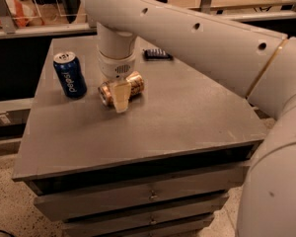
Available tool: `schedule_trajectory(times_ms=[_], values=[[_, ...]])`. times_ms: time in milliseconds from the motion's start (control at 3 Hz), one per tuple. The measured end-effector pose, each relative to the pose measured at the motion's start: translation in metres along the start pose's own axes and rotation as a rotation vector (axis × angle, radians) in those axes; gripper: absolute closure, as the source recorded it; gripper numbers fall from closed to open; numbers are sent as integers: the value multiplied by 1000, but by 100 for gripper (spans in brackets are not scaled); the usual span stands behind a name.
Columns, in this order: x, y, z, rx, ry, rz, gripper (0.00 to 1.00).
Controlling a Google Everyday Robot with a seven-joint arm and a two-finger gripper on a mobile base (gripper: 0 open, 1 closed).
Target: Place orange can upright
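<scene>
While the orange can (134,84) lies on its side on the bench (163,127), just right of the blue Pepsi can (70,75) | hand (122,91) down over it, closing across its middle | dark flat object (157,54) farther right of the Pepsi can, behind

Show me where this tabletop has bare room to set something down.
The whole front half of the table is bare, as is the right side beyond the orange can. It is crowded at the back left: the gripper is over the lying orange can, the blue can beside it, a dark object behind.
</scene>
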State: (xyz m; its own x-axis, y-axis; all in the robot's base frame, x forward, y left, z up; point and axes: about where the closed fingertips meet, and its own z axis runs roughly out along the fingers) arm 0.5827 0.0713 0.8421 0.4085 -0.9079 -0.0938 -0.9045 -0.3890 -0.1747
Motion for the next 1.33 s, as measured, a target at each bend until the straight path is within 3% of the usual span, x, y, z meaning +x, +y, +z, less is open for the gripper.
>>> schedule_trajectory(times_ms=[333,667,1000,1333], values=[[0,3,1,-16,-5,-4,62],[-1,-3,-15,-1,-20,-25,84],[7,-12,-51,98,-122,35,100],[30,-7,-86,238,-280,186,100]])
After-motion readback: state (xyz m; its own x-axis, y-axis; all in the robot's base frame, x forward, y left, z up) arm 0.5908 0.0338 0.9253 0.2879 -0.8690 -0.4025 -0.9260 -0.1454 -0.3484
